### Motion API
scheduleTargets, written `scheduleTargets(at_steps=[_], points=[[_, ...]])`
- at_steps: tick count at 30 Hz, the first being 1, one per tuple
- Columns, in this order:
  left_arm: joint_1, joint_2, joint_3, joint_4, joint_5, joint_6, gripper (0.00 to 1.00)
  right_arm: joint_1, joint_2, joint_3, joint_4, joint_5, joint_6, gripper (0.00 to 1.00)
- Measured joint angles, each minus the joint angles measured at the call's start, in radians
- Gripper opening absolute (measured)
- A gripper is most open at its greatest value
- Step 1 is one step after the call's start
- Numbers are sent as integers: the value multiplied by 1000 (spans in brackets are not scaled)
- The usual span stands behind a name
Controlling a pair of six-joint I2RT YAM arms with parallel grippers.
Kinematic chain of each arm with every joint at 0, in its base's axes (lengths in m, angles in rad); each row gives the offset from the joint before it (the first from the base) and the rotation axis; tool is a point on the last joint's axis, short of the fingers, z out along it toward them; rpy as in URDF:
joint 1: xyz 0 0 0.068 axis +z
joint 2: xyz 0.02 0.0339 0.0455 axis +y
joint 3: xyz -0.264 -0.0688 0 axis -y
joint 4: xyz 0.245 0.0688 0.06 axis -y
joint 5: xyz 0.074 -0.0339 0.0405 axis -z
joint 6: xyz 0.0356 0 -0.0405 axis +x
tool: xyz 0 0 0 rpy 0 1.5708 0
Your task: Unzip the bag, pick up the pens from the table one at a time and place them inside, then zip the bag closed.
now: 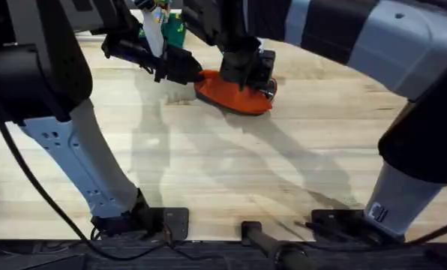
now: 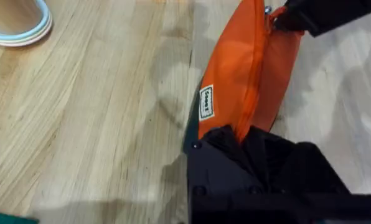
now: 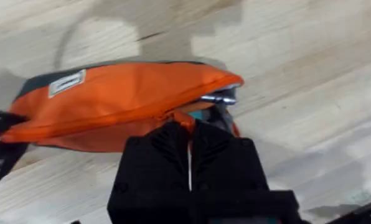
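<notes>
Broadly, the pale light-wood plank counter (image 1: 231,165) fills the overhead frame, and the oblong orange fabric pouch with its navy bottom strip (image 1: 235,96) lies on it at upper centre. Its zipper looks shut along most of its length, and silvery pen ends show in the pouch's still-open right end, so the task seems to be on the final zip. At the pouch's left end the left pincer (image 2: 238,134) pinches the fabric. At the pouch's right end, the right pincer (image 3: 190,134), fingers pressed together, nips the orange pull tab beside the metal slider (image 3: 218,98)
</notes>
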Motion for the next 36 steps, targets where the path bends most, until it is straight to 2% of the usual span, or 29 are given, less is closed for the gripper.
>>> scheduleTargets(at_steps=[15,36], points=[[3,0,0,0,1,0,42,-46,0,0,-88,-2,-4,31],[0,0,0,0,4,0,42,-109,0,1,-129,-12,-29,31]])
